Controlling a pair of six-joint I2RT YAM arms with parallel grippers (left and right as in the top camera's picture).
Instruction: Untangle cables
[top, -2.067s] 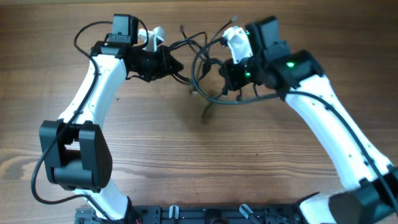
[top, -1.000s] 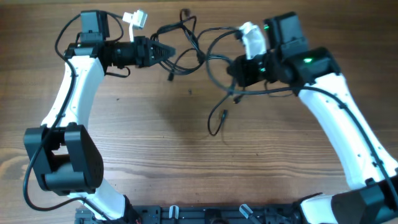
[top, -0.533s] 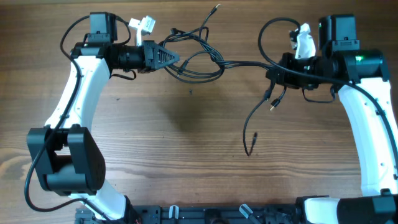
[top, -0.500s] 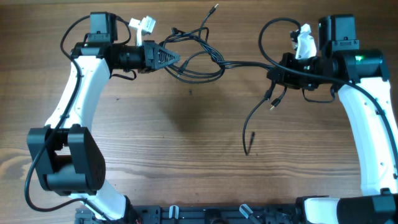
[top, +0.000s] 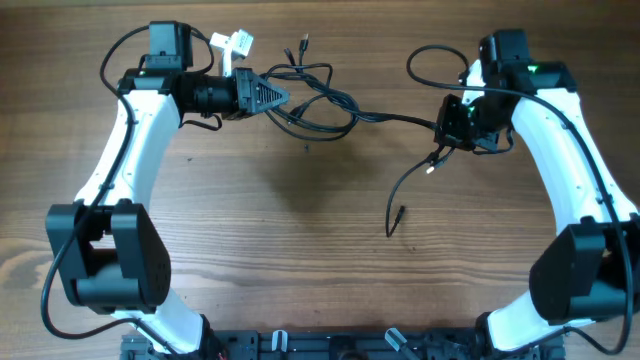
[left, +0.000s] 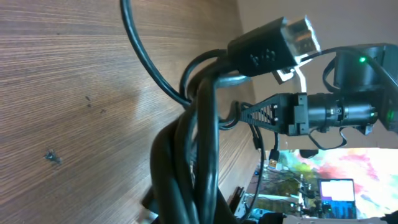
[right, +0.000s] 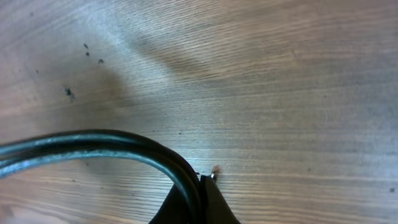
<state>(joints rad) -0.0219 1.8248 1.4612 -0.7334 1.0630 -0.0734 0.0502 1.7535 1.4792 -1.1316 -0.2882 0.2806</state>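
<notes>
The black cables (top: 320, 100) stretch across the far part of the table between my two grippers. My left gripper (top: 283, 95) is shut on a thick bunch of loops; in the left wrist view the bunch (left: 193, 162) fills the jaws and a USB plug (left: 280, 46) sticks out above it. My right gripper (top: 447, 128) is shut on cable strands side by side, seen pinched in the right wrist view (right: 186, 186). From it two loose ends hang down, one plug (top: 432, 168) near the gripper and one (top: 393, 222) lower on the table.
The wooden table (top: 300, 260) carries both arms. A white camera mount sticks up by the left wrist. A black rail (top: 340, 345) runs along the near edge.
The right gripper pulled away, spreading the cable bunch sideways. The right arm swung far right and then a little back left and turned; the loose ends dropped down onto the table.
</notes>
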